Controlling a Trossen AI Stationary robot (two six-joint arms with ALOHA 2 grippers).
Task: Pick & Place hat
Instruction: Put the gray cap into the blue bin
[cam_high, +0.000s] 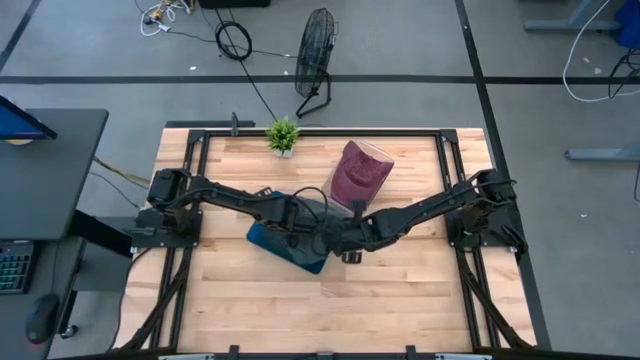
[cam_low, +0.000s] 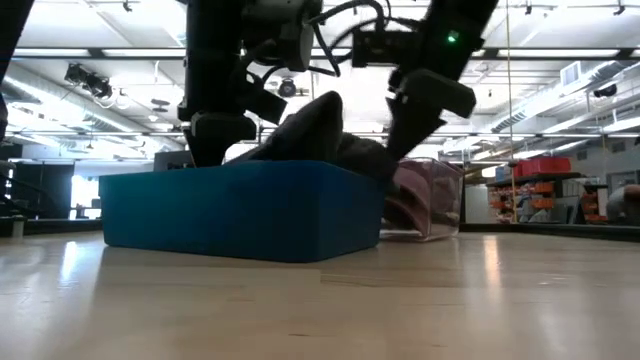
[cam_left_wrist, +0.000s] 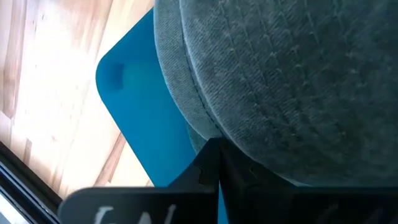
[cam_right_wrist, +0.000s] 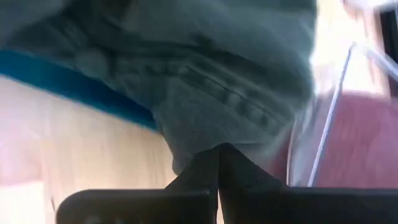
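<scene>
A grey denim hat (cam_high: 312, 213) sits in a blue bin (cam_high: 285, 248) at mid-table. In the low view the hat (cam_low: 325, 130) bulges above the bin's wall (cam_low: 240, 210). My left gripper (cam_high: 297, 215) comes from the table's left and is shut at the hat's left side; the left wrist view fills with hat (cam_left_wrist: 292, 81) over the bin's floor (cam_left_wrist: 149, 118). My right gripper (cam_high: 343, 236) comes from the right and is shut at the hat's right side (cam_right_wrist: 205, 93). My left gripper (cam_left_wrist: 217, 163) is shut on the hat's lower edge (cam_left_wrist: 208, 127), pinched between the two fingertips. It comes from above, slanting in from the table's left. The hat rests in the bin. My right gripper (cam_right_wrist: 217, 163) is shut on a fold of the hat's cloth (cam_right_wrist: 199, 143) at its right side, pinched at the fingertips. It slants down from the table's right. This side of the hat hangs over the bin's rim (cam_right_wrist: 74, 84).
A clear container (cam_high: 358, 172) holding a maroon hat (cam_low: 425, 200) stands just beyond the bin toward the far edge, close to my right gripper. A small potted plant (cam_high: 283, 135) stands at the far edge. Bare wood lies near the front of the table (cam_high: 330, 310).
</scene>
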